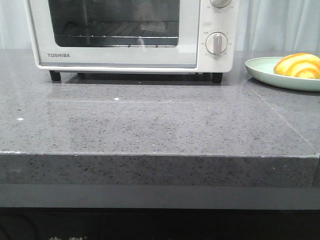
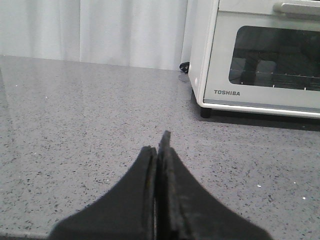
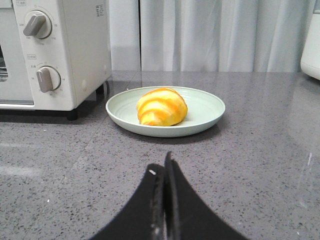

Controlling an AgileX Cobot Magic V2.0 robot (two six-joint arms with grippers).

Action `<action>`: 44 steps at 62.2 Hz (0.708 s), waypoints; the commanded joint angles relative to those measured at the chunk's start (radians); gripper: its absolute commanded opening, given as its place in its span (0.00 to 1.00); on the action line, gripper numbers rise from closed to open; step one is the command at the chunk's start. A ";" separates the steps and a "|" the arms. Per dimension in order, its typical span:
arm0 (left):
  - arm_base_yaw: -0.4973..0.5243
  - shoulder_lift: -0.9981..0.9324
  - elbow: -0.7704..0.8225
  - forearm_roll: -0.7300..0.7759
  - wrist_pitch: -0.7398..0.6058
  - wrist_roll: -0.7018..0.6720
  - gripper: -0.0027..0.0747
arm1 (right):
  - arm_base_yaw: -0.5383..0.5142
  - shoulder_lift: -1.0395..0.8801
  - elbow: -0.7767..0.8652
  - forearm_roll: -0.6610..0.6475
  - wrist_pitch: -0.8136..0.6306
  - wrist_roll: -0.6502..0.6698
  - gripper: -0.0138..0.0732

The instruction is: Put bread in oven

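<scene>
We see the oven [image 1: 130, 35] standing at the back of the countertop [image 1: 150, 125], door closed. To its right, just beside it, lies a plate [image 1: 260, 72], and the bread [image 1: 297, 65] rests on that plate. A curtain [image 3: 210, 35] hangs behind both.

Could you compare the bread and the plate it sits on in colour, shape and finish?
The bread is golden-orange with paler yellow stripes; the plate is a plain pale green. The bread is a rounded, domed lump, while the plate is a shallow, wide disc with a low rim. The bread occupies only the middle of the plate, which spreads well beyond it. Both rest on the grey counter beside the oven.
</scene>
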 commanded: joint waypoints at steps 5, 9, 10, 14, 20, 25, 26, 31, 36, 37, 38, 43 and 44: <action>-0.003 -0.021 0.024 -0.001 -0.075 -0.006 0.01 | -0.001 -0.021 0.004 -0.001 -0.087 -0.010 0.08; -0.003 -0.021 0.024 -0.001 -0.075 -0.006 0.01 | -0.001 -0.021 0.004 -0.001 -0.087 -0.010 0.08; -0.003 -0.021 0.024 -0.001 -0.075 -0.006 0.01 | -0.001 -0.021 0.004 -0.001 -0.087 -0.010 0.08; -0.003 -0.021 0.024 -0.001 -0.075 -0.006 0.01 | -0.001 -0.021 0.004 -0.001 -0.087 -0.010 0.08; -0.003 -0.021 0.024 -0.001 -0.075 -0.006 0.01 | -0.001 -0.021 0.004 -0.001 -0.087 -0.010 0.08; -0.003 -0.021 0.024 -0.001 -0.075 -0.006 0.01 | -0.001 -0.021 0.004 -0.001 -0.087 -0.010 0.08; -0.003 -0.021 0.024 -0.001 -0.075 -0.006 0.01 | -0.001 -0.021 0.004 -0.001 -0.087 -0.010 0.08; -0.003 -0.021 0.024 -0.001 -0.075 -0.006 0.01 | -0.001 -0.021 0.004 -0.001 -0.087 -0.010 0.08; -0.003 -0.021 0.024 -0.001 -0.107 -0.006 0.01 | -0.001 -0.021 0.004 -0.001 -0.087 -0.010 0.08; -0.003 -0.021 0.024 -0.001 -0.113 -0.006 0.01 | -0.001 -0.021 0.004 -0.001 -0.087 -0.010 0.08; -0.003 -0.021 0.024 -0.001 -0.115 -0.006 0.01 | -0.001 -0.021 0.004 -0.001 -0.087 -0.010 0.08; -0.003 -0.021 0.024 -0.001 -0.113 -0.006 0.01 | -0.001 -0.021 0.004 -0.001 -0.091 -0.010 0.08; -0.003 -0.021 0.024 -0.001 -0.115 -0.006 0.01 | -0.001 -0.021 0.004 -0.001 -0.096 -0.010 0.08</action>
